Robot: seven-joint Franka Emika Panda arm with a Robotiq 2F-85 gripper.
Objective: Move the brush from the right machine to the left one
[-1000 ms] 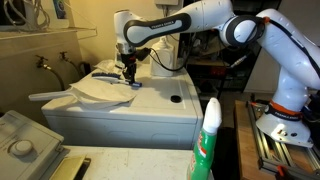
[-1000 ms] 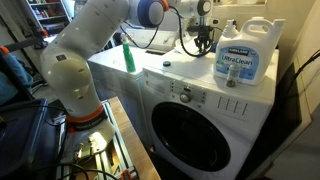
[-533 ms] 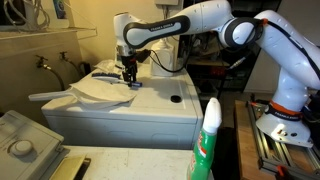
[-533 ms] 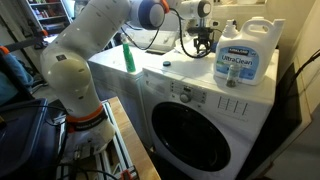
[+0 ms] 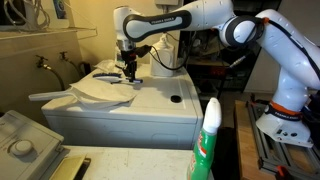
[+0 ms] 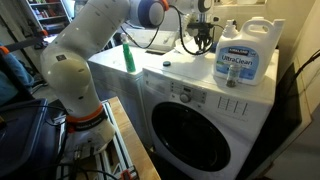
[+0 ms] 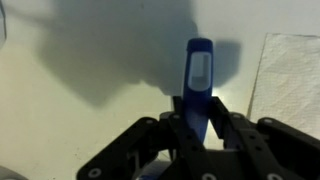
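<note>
The brush (image 7: pixel 199 75) is blue with a pale inset on its handle. In the wrist view it stands between my fingers and sticks out ahead of them over the white machine top (image 7: pixel 90 120). My gripper (image 7: pixel 198 120) is shut on the brush. In both exterior views the gripper (image 5: pixel 128 72) (image 6: pixel 203 40) hangs just above the white washing machine (image 5: pixel 160 105), next to a white cloth (image 5: pixel 100 88). The brush is too small to make out in the exterior views.
A large Kirkland detergent jug (image 6: pixel 241 60) stands on the machine top and a green bottle (image 6: pixel 127 57) on the neighbouring machine. A green and white spray bottle (image 5: pixel 207 140) stands in the foreground. Another white machine is beside the machine. A white towel (image 7: pixel 290 70) lies to the right.
My gripper has risen a little off the machine top with the brush in it. The blue brush no longer shows beside the cloth.
</note>
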